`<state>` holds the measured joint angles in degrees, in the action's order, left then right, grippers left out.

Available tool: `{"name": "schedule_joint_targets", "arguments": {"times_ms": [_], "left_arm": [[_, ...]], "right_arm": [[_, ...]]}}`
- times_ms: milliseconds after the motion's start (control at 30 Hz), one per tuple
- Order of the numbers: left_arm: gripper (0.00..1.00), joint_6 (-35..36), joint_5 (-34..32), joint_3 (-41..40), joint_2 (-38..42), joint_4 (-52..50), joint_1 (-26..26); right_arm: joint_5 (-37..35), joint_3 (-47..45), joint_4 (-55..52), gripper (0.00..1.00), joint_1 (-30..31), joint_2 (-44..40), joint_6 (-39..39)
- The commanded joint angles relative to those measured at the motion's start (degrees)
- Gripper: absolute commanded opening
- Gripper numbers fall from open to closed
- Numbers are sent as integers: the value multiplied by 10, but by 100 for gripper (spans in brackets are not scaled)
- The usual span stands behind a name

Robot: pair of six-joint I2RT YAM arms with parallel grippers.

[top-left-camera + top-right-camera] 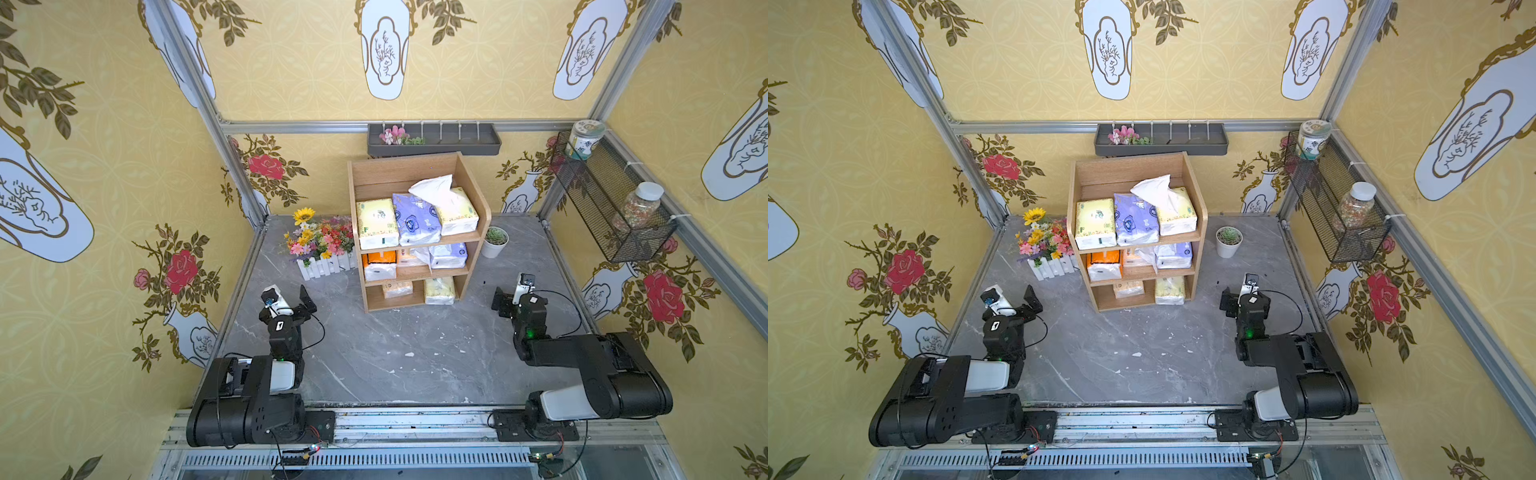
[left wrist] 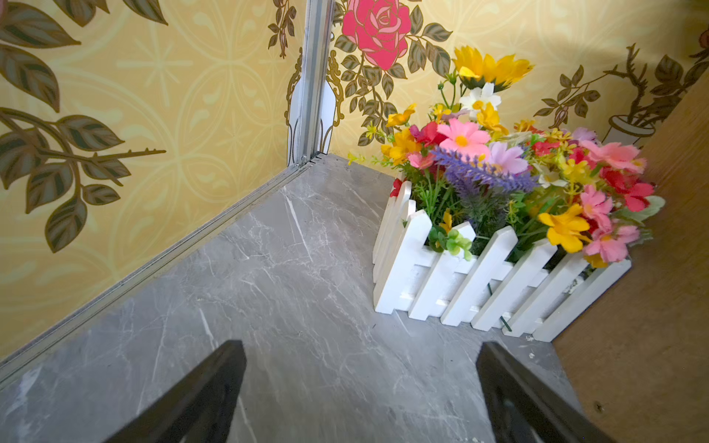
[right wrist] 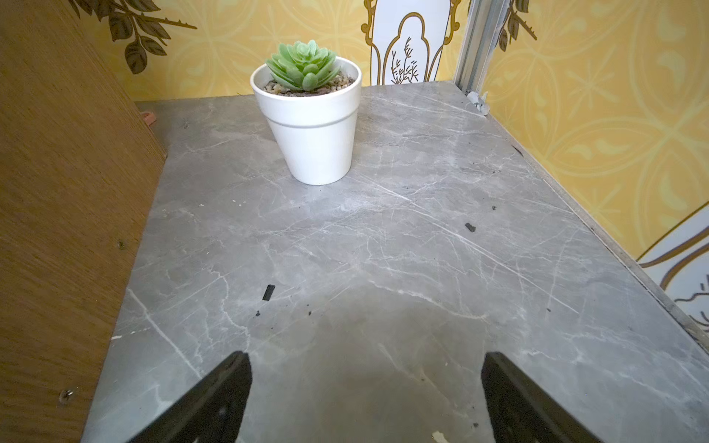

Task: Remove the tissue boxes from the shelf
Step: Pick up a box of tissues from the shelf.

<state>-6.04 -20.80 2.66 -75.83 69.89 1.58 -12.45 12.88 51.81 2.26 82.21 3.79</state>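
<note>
Bright, even, diffuse light fills every view, warmed by the yellow walls [image 1: 291, 62]. In both top views shadows on the grey surface [image 1: 395, 353] are faint, and the lower tiers of the shelf [image 1: 399, 168] are dimmer than its top. The wide lens bows the metal posts [image 1: 195, 87] toward the edges. In the wrist views the left pincer [image 2: 360, 383] and right pincer [image 3: 364, 383] are dark, soft-focus shapes; a broad soft shadow lies on the surface by the right one, and the white pot [image 3: 314, 138] looks tilted.
</note>
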Motion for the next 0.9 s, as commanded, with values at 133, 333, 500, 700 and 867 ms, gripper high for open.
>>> {"name": "schedule_joint_targets", "arguments": {"times_ms": [133, 333, 500, 700, 867], "left_arm": [[100, 1, 3, 1, -1, 13, 1], [100, 2, 3, 1, -1, 13, 1], [100, 7, 2, -6, 36, 3, 1], [100, -22, -26, 45, 243, -241, 1], [100, -94, -8, 171, 353, -506, 1]], "right_arm": [[-2, 0, 7, 97, 0, -1, -4], [1, 2, 7, 97, 0, -1, -4], [12, -22, -11, 97, 10, -78, -22], [-33, 36, -270, 97, 25, -342, -10], [-129, 211, -624, 97, 17, -392, 170]]}}
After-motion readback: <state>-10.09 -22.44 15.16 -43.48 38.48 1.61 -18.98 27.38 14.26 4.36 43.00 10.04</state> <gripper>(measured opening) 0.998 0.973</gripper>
